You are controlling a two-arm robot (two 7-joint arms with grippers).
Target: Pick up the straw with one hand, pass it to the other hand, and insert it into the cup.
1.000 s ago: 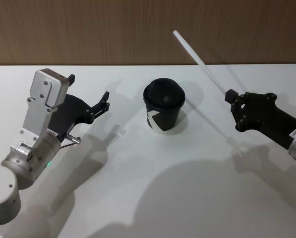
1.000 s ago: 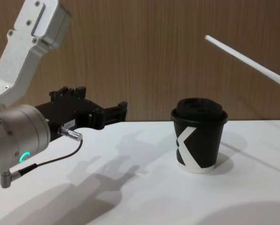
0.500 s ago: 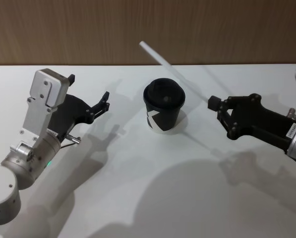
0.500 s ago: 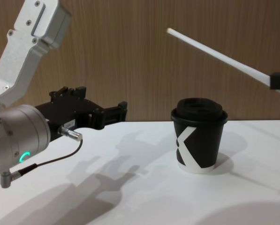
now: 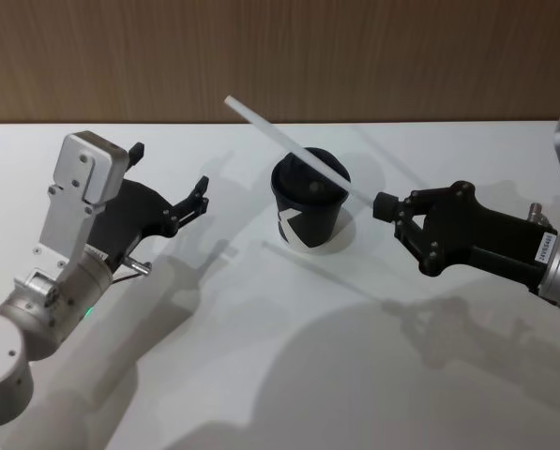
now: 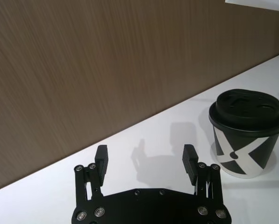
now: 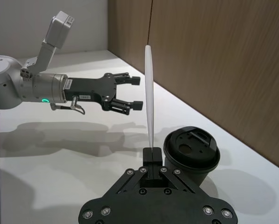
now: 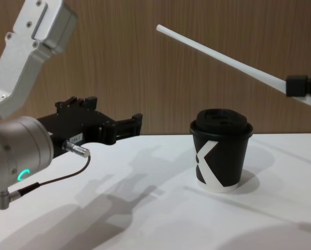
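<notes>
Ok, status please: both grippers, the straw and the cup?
Right gripper shut on straw, holding it slanted above the cup. Left gripper, jaws open, left of cup, nothing held. Cup upright, lid on, between the grippers.

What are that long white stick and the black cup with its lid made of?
The straw looks like matte white paper: dull, opaque, though plastic can't be excluded. The cup seems printed black paperboard with a white base rim. Its lid looks like moulded black plastic, faintly shiny, with pressed ridges.
</notes>
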